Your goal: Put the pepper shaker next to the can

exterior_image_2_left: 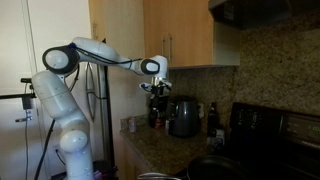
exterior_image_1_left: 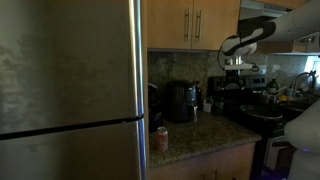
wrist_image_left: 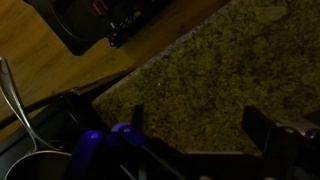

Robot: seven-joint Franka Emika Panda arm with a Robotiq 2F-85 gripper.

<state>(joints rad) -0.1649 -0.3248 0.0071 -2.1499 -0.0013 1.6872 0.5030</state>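
Note:
The can [exterior_image_1_left: 162, 138] is a small reddish cylinder near the counter's front edge beside the fridge; it also shows in an exterior view [exterior_image_2_left: 127, 125]. A slim dark upright thing that may be the pepper shaker [exterior_image_1_left: 208, 103] stands just past the black appliance, also in an exterior view [exterior_image_2_left: 211, 117]; the dim light hides its detail. My gripper [exterior_image_1_left: 235, 64] hangs high above the counter, far from both, as the exterior view shows [exterior_image_2_left: 157, 92]. In the wrist view the gripper [wrist_image_left: 200, 128] is open and empty over bare granite.
A black boxy appliance [exterior_image_1_left: 182, 101] stands at the back of the granite counter [exterior_image_1_left: 200, 135], also in an exterior view [exterior_image_2_left: 183, 117]. A steel fridge [exterior_image_1_left: 70, 90] fills one side. A stove with a dark pan [exterior_image_1_left: 262, 113] lies beyond. Wooden cabinets [exterior_image_2_left: 180, 30] hang overhead.

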